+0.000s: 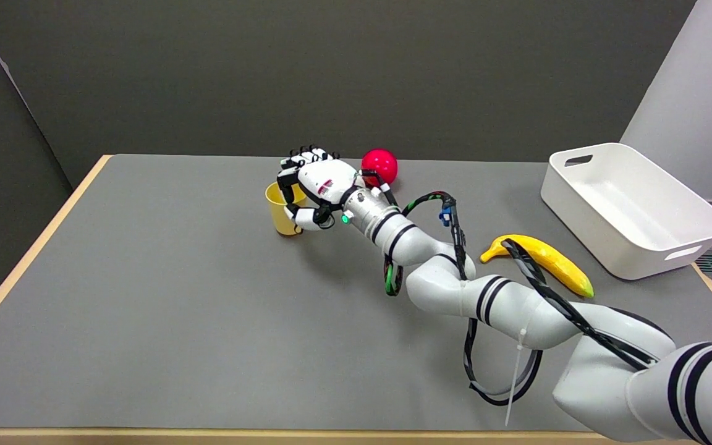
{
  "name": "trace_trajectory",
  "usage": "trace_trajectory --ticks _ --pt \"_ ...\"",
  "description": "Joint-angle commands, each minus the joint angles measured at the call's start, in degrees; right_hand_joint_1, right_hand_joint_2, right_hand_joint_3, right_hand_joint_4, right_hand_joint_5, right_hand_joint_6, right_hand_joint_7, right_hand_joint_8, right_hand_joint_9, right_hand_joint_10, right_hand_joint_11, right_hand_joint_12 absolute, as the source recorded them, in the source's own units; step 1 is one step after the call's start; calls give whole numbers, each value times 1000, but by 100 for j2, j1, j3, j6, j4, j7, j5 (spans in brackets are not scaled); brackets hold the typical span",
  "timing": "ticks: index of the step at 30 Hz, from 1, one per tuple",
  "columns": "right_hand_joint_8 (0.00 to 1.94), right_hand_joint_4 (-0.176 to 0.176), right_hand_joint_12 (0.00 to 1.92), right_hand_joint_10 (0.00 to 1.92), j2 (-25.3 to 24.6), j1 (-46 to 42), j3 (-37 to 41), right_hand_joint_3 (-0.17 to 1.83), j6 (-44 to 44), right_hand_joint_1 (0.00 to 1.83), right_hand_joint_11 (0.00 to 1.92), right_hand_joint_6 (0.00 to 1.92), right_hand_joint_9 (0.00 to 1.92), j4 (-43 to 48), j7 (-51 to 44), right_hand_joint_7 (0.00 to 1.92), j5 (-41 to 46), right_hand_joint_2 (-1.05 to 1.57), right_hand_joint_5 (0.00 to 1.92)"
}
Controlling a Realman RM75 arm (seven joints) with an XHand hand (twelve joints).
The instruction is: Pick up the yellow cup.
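At yellow cup (281, 213), right hand (314, 185) partly open, red ball (379, 165) just behind wrist

Grey table (164, 321), yellow cup (280, 217), red ball (379, 165), banana (547, 258), white bin (634, 210)

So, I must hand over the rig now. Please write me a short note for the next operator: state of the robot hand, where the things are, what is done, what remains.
Right robot hand: partly open at the yellow cup, with fingers over its rim and the thumb low on its side. It is not yet closed in a firm grip.
Yellow cup: upright on the grey table, not clearly lifted.
Other things: red ball just behind the wrist, banana and white bin to the right.
Done: reach and hand placement at the cup.
Left: close the grip, then raise the cup straight up, minding the ball.
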Motion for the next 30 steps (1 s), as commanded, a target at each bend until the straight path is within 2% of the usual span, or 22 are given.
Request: trace_trajectory --ticks 1,9,19,20,22,24,26,28,30 --pt "374 101 972 599 22 -62 90 496 126 868 -1 1615 104 128 -143 214 3 1083 638" --pt "376 91 979 599 182 -253 436 498 217 879 -1 1605 105 667 -685 217 -5 1078 644" --pt "389 100 1002 607 273 -380 491 506 78 884 -1 1590 122 752 -655 245 3 1067 651" --pt "388 110 1004 609 273 -380 491 491 40 874 -1 1594 125 755 -646 246 3 1077 644" --pt "363 168 1000 605 278 -385 468 390 25 800 -1 1592 124 760 -641 238 3 1141 575" --pt "290 108 979 548 281 -406 465 859 25 827 -1 1162 136 800 -638 239 3 779 412" --pt "306 95 970 558 289 -425 465 1021 25 752 -1 704 83 859 -638 162 3 653 314" --pt "292 87 964 552 289 -444 438 1021 25 721 -1 605 58 909 -630 118 3 625 270" --pt "196 83 947 390 289 -457 385 989 25 620 -1 516 26 968 -630 75 3 577 188"
